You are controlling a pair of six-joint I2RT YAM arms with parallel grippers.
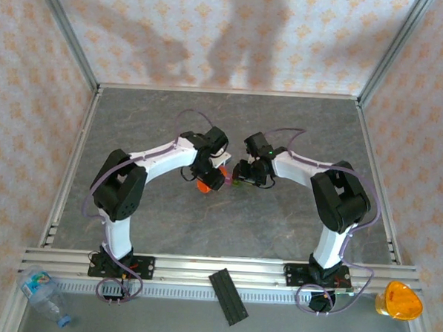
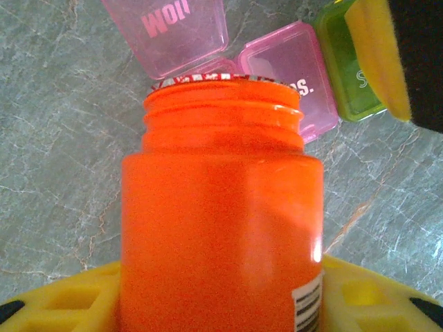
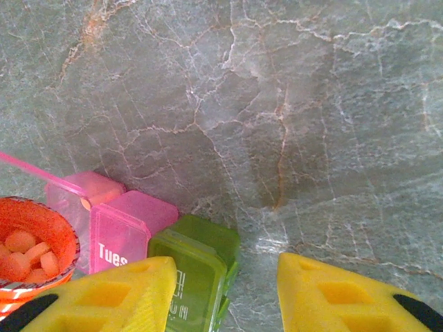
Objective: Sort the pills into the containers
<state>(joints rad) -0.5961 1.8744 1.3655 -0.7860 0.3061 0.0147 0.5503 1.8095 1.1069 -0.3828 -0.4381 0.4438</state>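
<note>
Left fingers (image 2: 55,304) grip the uncapped bottle (image 2: 221,228), tipped toward the pink boxes (image 2: 284,62), apparently for pouring; right fingers (image 3: 111,294) partly open beside the green box (image 3: 197,266).

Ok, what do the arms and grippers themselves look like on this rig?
Both the left arm and right arm have white links, bulky black joints and looping lilac cables. A small green light glows near the right wrist. The left gripper and right gripper have yellow wedge fingers with recessed pockets and black mounts.
</note>
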